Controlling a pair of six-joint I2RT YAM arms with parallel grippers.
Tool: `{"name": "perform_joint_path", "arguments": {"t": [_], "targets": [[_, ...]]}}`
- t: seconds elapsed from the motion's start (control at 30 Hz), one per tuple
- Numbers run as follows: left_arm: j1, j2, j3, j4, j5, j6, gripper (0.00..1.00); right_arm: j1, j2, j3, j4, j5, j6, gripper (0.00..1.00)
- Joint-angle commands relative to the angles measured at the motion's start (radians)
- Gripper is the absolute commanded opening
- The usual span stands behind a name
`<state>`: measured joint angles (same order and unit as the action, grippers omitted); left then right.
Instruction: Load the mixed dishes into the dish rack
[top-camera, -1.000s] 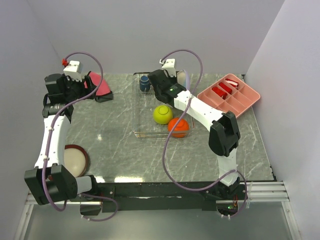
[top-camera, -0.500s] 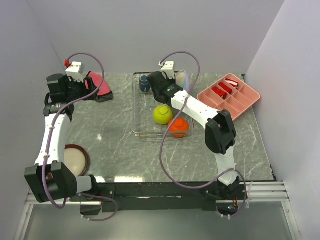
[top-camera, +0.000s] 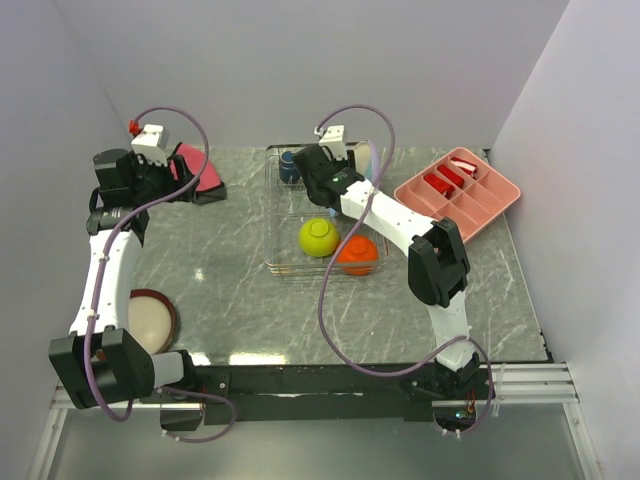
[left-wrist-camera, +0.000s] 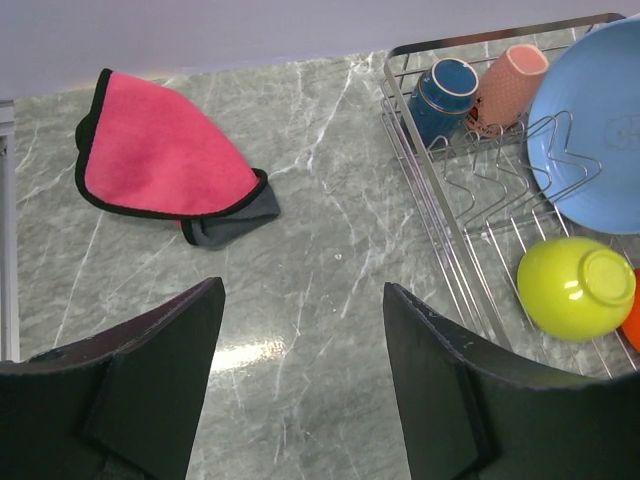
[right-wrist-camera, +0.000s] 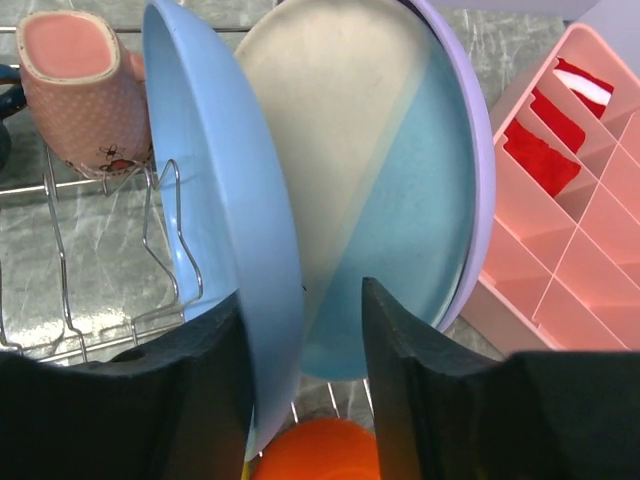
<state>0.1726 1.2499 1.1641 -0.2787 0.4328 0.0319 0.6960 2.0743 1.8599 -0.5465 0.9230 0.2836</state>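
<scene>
The wire dish rack (top-camera: 285, 262) holds the dark blue mug (left-wrist-camera: 445, 90), the small pink cup (right-wrist-camera: 80, 80), the yellow-green bowl (top-camera: 318, 237) and the orange bowl (top-camera: 357, 255). The light-blue plate (right-wrist-camera: 230, 200) stands on edge in it, with the lavender plate (right-wrist-camera: 483, 170) just behind. My right gripper (right-wrist-camera: 305, 350) is open and straddles the light-blue plate's rim; the left finger touches it and the right finger stands apart. My left gripper (left-wrist-camera: 305, 300) is open and empty above bare table. The red-rimmed cream plate (top-camera: 150, 318) lies flat at the near left.
The red-pink folded cloth (left-wrist-camera: 160, 155) lies at the far left, beyond the left gripper. The pink compartment tray (top-camera: 458, 190) with red items stands right of the rack, close to the lavender plate. Walls close in the back and both sides.
My right gripper has moved a little down inside the rack. The yellow-green bowl has shifted slightly toward the near left. The left arm has barely moved.
</scene>
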Motion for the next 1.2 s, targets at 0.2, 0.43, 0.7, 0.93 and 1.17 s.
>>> {"name": "perform_joint_path", "arguments": {"t": [0.2,0.43,0.7,0.93,1.17], "targets": [[-0.018,-0.014,-0.012,0.007,-0.012,0.012,0.76,0.019,-0.15,0.073,-0.015,-0.021,-0.026,0.59],[-0.015,0.0,-0.047,-0.137,-0.207,0.247,0.9,0.036,-0.282,0.068,-0.03,-0.166,-0.009,0.78],[0.135,0.02,-0.061,-0.514,-0.223,0.641,0.85,0.014,-0.451,-0.137,-0.012,-0.698,-0.084,1.0],[0.298,0.071,-0.095,-0.727,-0.272,0.819,0.64,-0.052,-0.476,-0.165,-0.07,-1.066,-0.09,1.0],[0.357,-0.046,-0.407,-0.63,-0.293,0.921,0.05,-0.076,-0.461,-0.136,-0.081,-1.04,-0.092,1.0]]}}
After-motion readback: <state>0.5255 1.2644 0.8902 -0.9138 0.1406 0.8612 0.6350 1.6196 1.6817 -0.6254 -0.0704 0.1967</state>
